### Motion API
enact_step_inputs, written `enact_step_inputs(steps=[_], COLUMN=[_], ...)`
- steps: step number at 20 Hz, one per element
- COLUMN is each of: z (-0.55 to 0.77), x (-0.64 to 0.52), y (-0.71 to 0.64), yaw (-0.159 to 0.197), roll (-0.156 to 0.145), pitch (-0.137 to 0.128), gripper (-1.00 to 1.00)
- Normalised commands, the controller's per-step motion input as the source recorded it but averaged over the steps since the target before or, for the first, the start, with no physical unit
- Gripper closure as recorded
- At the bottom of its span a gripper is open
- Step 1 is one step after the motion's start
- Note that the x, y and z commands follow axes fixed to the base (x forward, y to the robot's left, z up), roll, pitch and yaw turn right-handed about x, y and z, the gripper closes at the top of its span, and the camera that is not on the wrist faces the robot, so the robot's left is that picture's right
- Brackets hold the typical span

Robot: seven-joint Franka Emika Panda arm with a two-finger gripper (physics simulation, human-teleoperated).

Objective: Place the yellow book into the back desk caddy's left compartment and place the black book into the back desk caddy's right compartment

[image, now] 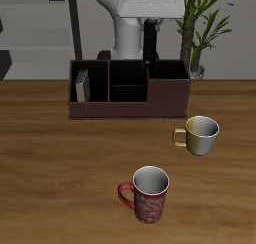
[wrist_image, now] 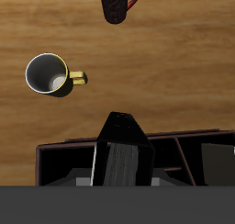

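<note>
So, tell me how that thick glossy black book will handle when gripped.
The thick glossy black book looks rigid, probably won't flop. Its shiny cover may slip in the jaws. Upright and narrow, it could tip unless the dark reddish-brown caddy walls support it.

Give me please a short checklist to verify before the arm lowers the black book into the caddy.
1. Black book held in the gripper: ok.
2. Yellow book already standing in the left compartment of the caddy: ok.
3. Right compartment free of other things: ok, it looks empty.
4. Black book lined up over the right compartment and not over the divider: cannot tell.
5. Yellow mug and red mug away from the caddy: ok, both stand nearer the table's front edge.
</note>
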Motion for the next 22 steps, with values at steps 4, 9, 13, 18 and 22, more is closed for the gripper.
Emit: enact_step_inputs(steps=[4,9,13,18,22], z=[-0.19,-0.09,0.00,-0.01,-0.07], x=[-0.16,-0.05,-0.04,-0.12,-0.08], y=[0.50,0.08,0.09,0.05,0.09], yaw=[0.020,0.001,-0.028,0.015,-0.011], roll=[0.105,0.013,0.020,0.033,0.048], pitch=[0.084,0.033,0.035,-0.014,0.038], gripper=[1.00,1.00,1.00,1.00,1.00])
